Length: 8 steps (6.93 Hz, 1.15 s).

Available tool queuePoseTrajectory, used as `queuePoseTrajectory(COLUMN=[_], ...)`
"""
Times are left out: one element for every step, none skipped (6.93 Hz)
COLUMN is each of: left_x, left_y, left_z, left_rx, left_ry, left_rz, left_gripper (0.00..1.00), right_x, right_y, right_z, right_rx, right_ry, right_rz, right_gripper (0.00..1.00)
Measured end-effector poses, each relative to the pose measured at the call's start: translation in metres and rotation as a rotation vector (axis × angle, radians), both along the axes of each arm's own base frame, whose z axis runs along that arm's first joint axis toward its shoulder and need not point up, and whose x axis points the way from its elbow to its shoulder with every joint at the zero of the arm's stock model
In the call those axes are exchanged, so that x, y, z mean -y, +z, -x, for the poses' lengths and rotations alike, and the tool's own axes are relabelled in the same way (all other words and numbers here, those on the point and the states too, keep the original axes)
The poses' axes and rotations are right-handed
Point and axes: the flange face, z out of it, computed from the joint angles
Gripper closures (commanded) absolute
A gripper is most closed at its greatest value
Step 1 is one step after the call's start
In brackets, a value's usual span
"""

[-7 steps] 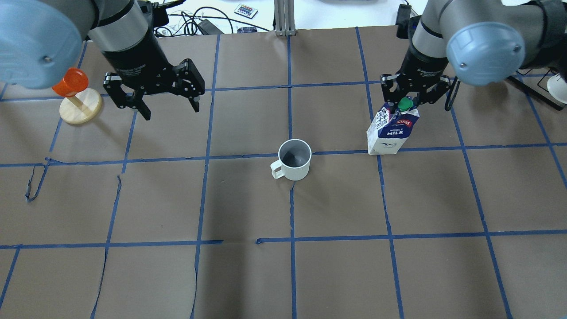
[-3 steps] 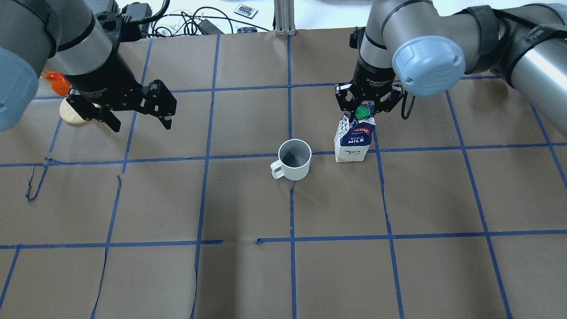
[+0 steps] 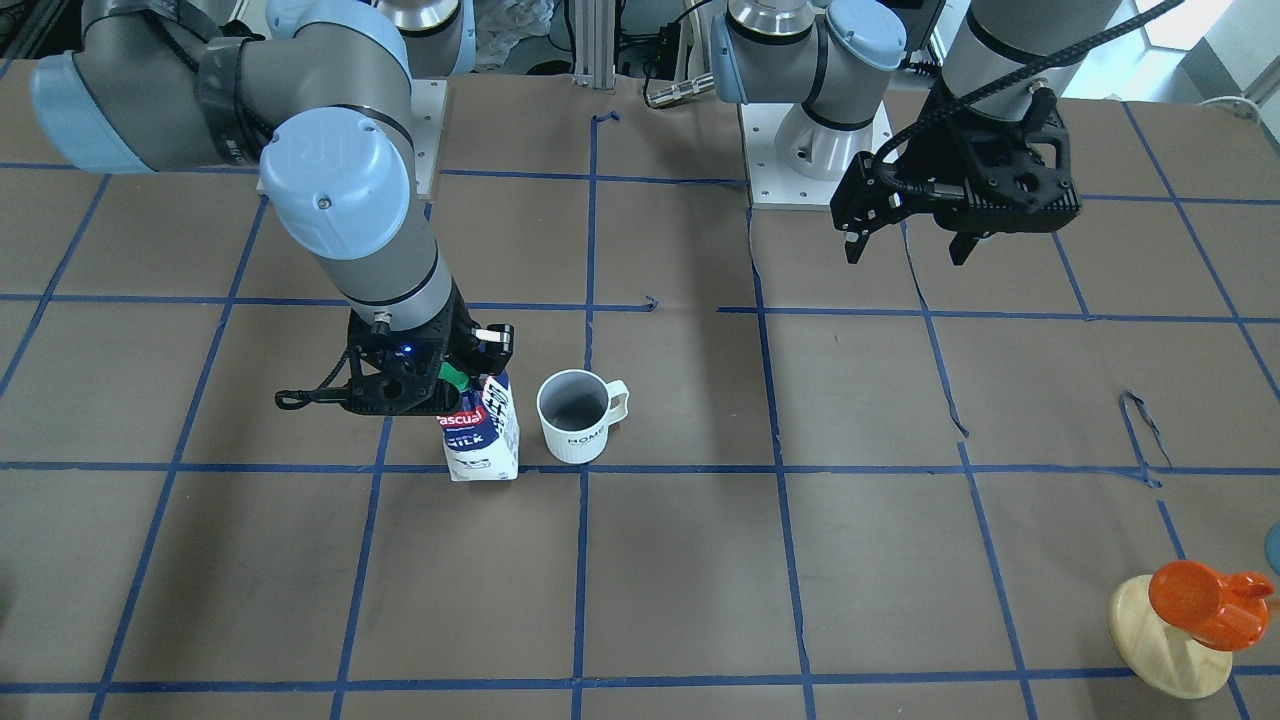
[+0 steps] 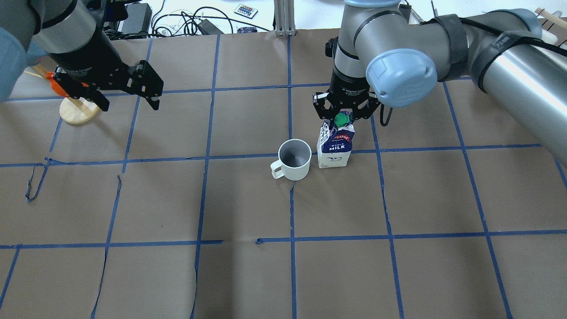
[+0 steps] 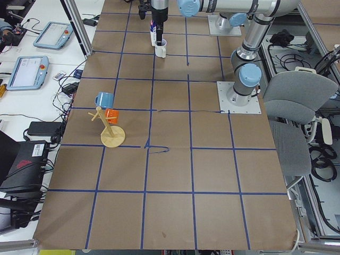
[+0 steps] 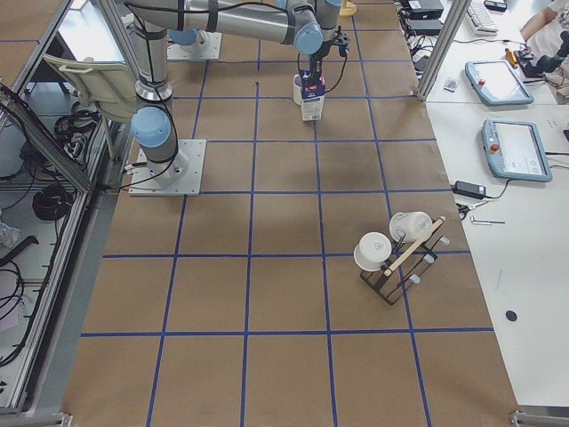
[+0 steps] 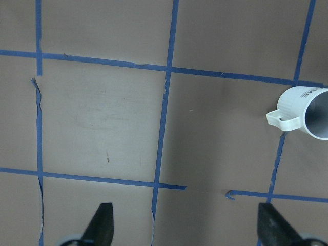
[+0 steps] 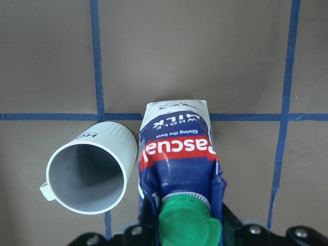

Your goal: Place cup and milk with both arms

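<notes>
The white ribbed cup [image 4: 293, 159] stands upright near the table's middle, handle toward the left arm's side; it also shows in the front view [image 3: 575, 415] and both wrist views [image 7: 307, 117] [image 8: 87, 177]. The blue and white milk carton [image 4: 335, 148] stands upright right beside the cup, with a narrow gap between them [image 3: 482, 435] [image 8: 177, 148]. My right gripper [image 4: 341, 117] is shut on the carton's gable top by the green cap. My left gripper [image 4: 130, 106] is open and empty, raised over the table left of its middle, well away from the cup.
A wooden stand [image 4: 73, 110] with an orange cup [image 3: 1195, 600] sits at the far left, well away from my left gripper. A rack with white cups [image 6: 391, 249] stands at the right end. Cables [image 4: 186, 22] lie beyond the far edge.
My right arm has carried the milk carton leftward until it is next to the cup. My left gripper has drawn back to the left and farther away, still open.
</notes>
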Motion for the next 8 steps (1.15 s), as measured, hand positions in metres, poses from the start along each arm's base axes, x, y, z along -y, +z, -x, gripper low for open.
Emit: queuePoseTrajectory(left_x=[0.003,0.004,0.004,0.004,0.004,0.004,0.004,0.004], left_y=[0.0,0.0,0.0,-0.001,-0.001,-0.001,0.0,0.001], left_z=[0.0,0.0,0.001,0.001,0.001,0.001,0.0,0.0], left_rx=[0.0,-0.001,-0.003,-0.004,-0.004,-0.005,-0.005,-0.004], left_ry=[-0.001,-0.001,-0.003,-0.004,-0.004,-0.004,-0.001,0.006], left_rz=[-0.001,-0.001,-0.002,-0.003,-0.003,0.0,0.004,0.008], left_gripper=[0.0,0.0,0.0,0.0,0.0,0.0,0.0,0.0], right_x=[0.0,-0.001,-0.001,0.0,0.001,0.002,0.002,-0.001], right_y=[-0.002,-0.004,-0.005,-0.002,0.004,0.015,0.033,0.049], right_z=[-0.005,-0.007,-0.009,-0.009,-0.005,0.005,0.024,0.049], right_rx=[0.001,0.001,0.002,0.004,0.002,-0.003,-0.004,-0.007], right_ry=[0.007,0.012,0.013,0.013,0.012,0.002,-0.024,-0.063], right_rz=[0.004,0.004,0.01,0.024,0.039,0.058,0.078,0.077], right_gripper=[0.13,0.0,0.0,0.0,0.0,0.0,0.0,0.0])
